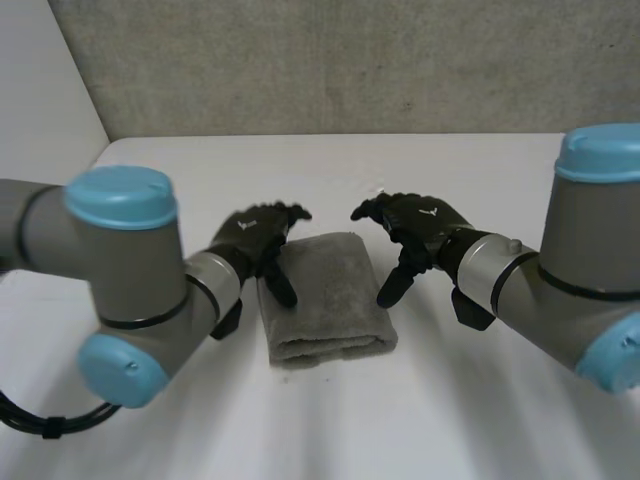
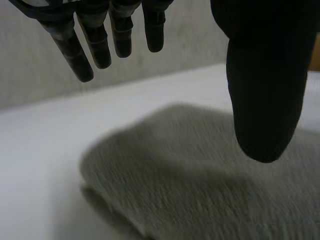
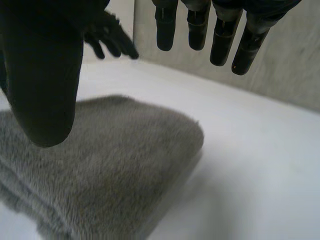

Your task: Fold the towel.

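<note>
Lying at the centre of the head view, slightly below the middle: one grey towel (image 1: pixel 325 295), folded into a compact thick block on the white table (image 1: pixel 500 170). Its rounded, layered end faces the lower edge of the frame.

Item, left hand (image 1: pixel 255 238): black, placed centre-left of the frame at the towel's left edge, its thumb pointing down over that edge. In the left wrist view the fingers (image 2: pixel 95 35) hang straight and spread, well apart from the thumb, with nothing between them; the towel (image 2: pixel 200 185) lies under the palm. Whether the thumb touches the cloth cannot be told.

Item, right hand (image 1: pixel 415 225): black, placed centre-right of the frame just beside the towel's right edge, thumb pointing down toward the table. In the right wrist view the fingers (image 3: pixel 220 35) are straight and parted from the thumb, holding nothing; the towel (image 3: pixel 100 170) lies below the thumb, and the left hand (image 3: pixel 107 35) shows beyond the cloth.

Item, left arm (image 1: pixel 120 290): grey with light-blue caps, lower left of the frame.

Item, right arm (image 1: pixel 590 250): same make, right edge of the frame.

Item, wall (image 1: pixel 350 60): grey, across the upper part of the frame behind the table.
</note>
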{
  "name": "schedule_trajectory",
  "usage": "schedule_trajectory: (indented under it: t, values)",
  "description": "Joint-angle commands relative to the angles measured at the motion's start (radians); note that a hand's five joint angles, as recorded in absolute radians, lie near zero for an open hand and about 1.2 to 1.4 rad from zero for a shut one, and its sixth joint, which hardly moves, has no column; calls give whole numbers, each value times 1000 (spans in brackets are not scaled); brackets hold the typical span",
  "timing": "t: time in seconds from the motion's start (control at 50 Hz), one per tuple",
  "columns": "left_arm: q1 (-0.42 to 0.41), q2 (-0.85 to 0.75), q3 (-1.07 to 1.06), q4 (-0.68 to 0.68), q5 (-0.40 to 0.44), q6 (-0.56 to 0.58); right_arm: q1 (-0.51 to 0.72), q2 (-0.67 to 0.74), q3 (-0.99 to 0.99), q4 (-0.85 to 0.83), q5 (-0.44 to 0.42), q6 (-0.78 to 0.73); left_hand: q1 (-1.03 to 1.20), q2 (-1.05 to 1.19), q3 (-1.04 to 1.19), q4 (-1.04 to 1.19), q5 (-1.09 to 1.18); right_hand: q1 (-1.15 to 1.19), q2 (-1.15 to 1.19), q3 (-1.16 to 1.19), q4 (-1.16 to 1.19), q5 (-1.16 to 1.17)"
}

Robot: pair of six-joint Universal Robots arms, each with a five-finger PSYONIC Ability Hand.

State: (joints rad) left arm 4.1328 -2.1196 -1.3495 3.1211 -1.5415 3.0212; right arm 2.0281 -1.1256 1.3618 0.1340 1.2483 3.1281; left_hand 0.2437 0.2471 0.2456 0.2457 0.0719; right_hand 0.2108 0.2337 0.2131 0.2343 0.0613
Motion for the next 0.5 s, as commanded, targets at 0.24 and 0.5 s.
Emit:
schedule_trajectory:
  t: [0.24,0.5]
  values:
    - [-3,-96,-45,19,-149,54,41,293,-178,29,79,-260,26,22,24,24,23,-36,-59,-39,-60,-61]
    - [-2,156,-28,34,-147,197,43,17,-174,-86,221,-221,11,7,9,9,8,-36,-59,-39,-60,-61]
